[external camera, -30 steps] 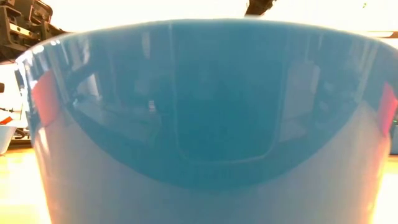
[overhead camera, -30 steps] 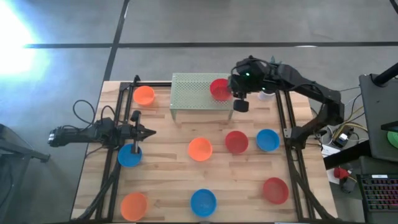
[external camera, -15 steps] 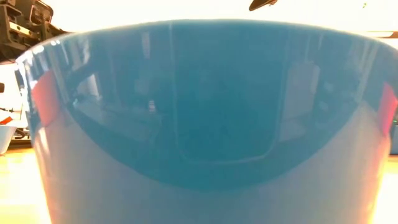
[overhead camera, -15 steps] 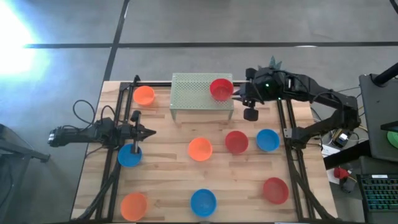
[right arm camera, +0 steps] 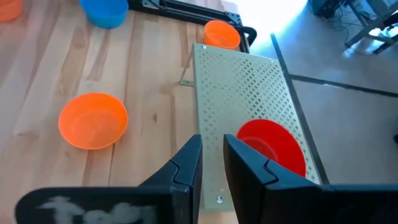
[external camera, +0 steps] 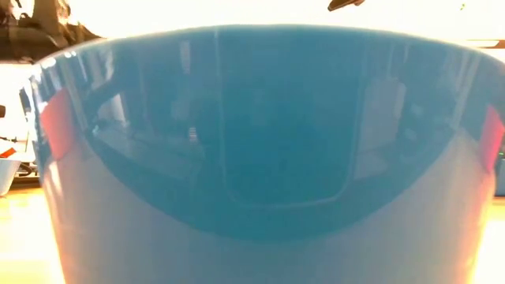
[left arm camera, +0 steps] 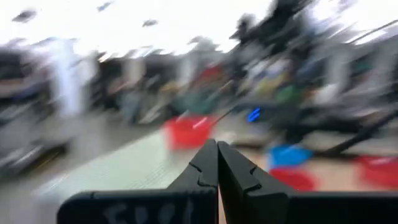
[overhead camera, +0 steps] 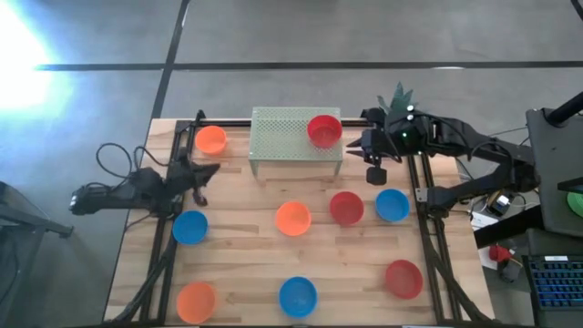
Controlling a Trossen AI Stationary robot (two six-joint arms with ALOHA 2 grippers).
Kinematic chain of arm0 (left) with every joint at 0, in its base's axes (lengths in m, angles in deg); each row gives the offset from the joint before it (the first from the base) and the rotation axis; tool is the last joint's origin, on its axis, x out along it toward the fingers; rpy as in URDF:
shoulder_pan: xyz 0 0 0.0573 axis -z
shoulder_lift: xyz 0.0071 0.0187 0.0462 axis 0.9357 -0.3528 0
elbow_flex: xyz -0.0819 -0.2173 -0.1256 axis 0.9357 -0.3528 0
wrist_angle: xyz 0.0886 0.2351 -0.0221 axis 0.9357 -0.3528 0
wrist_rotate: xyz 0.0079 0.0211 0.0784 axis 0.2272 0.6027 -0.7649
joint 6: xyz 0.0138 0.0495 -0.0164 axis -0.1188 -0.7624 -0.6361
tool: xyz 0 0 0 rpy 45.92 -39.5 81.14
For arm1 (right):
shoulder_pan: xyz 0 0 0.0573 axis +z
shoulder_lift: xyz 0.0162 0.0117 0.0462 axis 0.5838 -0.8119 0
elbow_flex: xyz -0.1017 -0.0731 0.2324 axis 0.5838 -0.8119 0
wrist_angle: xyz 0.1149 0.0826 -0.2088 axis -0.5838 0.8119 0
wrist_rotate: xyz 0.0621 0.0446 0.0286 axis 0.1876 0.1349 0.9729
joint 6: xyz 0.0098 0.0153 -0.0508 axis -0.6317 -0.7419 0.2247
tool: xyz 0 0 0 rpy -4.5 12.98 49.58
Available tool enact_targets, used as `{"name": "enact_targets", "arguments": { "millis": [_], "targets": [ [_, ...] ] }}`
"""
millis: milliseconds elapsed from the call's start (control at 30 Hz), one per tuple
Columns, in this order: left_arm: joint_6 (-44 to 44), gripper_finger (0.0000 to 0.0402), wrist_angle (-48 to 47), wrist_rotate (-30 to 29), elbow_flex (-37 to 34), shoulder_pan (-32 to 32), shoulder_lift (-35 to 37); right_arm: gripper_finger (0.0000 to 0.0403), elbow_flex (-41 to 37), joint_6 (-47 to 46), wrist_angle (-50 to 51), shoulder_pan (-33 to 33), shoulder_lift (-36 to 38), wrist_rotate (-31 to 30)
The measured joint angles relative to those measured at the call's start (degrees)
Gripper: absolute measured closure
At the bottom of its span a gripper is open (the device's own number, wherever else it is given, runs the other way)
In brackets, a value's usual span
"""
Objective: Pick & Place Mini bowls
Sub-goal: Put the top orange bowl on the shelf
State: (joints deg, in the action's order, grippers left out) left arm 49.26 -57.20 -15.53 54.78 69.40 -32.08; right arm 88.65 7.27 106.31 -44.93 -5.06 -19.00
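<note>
A glossy round red plastic mini bowl sits upright on the perforated pale-green metal stand just beside the right gripper, whose empty fingers stand slightly apart, orange bowl beyond; left gripper closed.

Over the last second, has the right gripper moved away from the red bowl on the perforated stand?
Yes. The right gripper has moved rightward off the stand, leaving the red bowl on it.

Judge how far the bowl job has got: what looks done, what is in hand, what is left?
Done: one red bowl sits on the perforated stand. In hand: nothing; the right gripper hangs empty beside the stand, the left gripper shut and empty. Left: eight bowls on the table, like the orange one.
</note>
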Motion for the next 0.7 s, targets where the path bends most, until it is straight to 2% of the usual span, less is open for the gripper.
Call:
{"name": "enact_targets", "arguments": {
  "millis": [133,267,467,700],
  "targets": [
    [6.7,0.0401,-11.8,-10.2,5.8,0.0,-4.8,0.034,-2.1,0.0,-3.0,0.0,1.4,0.0],
    [12.1,0.0401,-17.6,-15.3,11.2,0.0,-9.9,0.0339,-3.2,0.1,-4.3,0.0,2.2,0.0],
    [22.0,0.0401,-28.7,-20.4,20.5,-0.2,-17.2,0.0339,-5.5,0.0,-7.8,0.0,3.3,0.0],
    [30.4,0.0401,-43.0,-20.7,30.7,-2.2,-26.5,0.0339,-5.9,-1.4,-8.9,0.0,3.7,0.0]
  ]
}}
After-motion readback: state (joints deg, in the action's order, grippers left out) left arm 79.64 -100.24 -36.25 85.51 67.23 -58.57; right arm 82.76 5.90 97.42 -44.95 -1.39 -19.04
